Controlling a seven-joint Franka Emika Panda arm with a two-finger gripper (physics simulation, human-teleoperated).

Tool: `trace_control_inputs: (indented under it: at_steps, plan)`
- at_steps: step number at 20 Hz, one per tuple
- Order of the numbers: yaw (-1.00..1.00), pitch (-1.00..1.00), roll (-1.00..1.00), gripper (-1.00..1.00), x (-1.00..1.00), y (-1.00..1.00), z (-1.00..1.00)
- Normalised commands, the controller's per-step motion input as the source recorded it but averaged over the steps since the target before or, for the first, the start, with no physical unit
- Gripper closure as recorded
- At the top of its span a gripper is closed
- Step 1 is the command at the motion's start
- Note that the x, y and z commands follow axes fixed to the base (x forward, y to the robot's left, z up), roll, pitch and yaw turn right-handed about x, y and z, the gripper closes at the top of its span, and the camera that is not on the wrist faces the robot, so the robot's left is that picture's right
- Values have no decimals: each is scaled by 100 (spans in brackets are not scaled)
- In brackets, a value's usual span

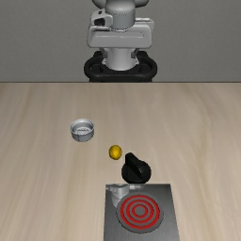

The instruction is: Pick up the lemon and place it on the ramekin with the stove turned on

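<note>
White and grey, my arm [118, 38] is bunched up at the table's [38, 188] far edge, right over my base. I cannot tell if my hand is open or closed. It is holding nothing that I can see.

Going out from there, the ramekin [84, 129] comes first. It is a small grey cup on the wood, a bit toward the exterior view's left, and it looks empty. The lemon [115, 151] is next. It is small and yellow and lies on the bare wood near the middle of the table. It is near the ramekin but not touching it.

Just beside the lemon is a black thing [136, 168]. It is the stove's knob. Past that, by the edge across from my base, is the stove [162, 193]. Its rings [139, 214] are bright red, so I think the stove is on.

So the stove part looks done. The lemon part is not. I think I have to reach out, grab the lemon, lift it and put it on the ramekin.
</note>
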Motion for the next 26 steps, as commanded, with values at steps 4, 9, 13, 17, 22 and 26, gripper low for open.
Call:
trace_control_inputs:
  at_steps: [4, 9, 13, 17, 22, 26]
  plan:
    - [0, 0, 0, -100, 100, 0, 0]
    - [-31, 0, 0, -100, 0, 0, 0]
    - [-45, 0, 0, -100, 0, 0, 0]
    - [-45, 0, 0, -100, 0, 0, 0]
    - [-45, 0, 0, -100, 0, 0, 0]
    - [-51, 0, 0, -100, 0, 0, 0]
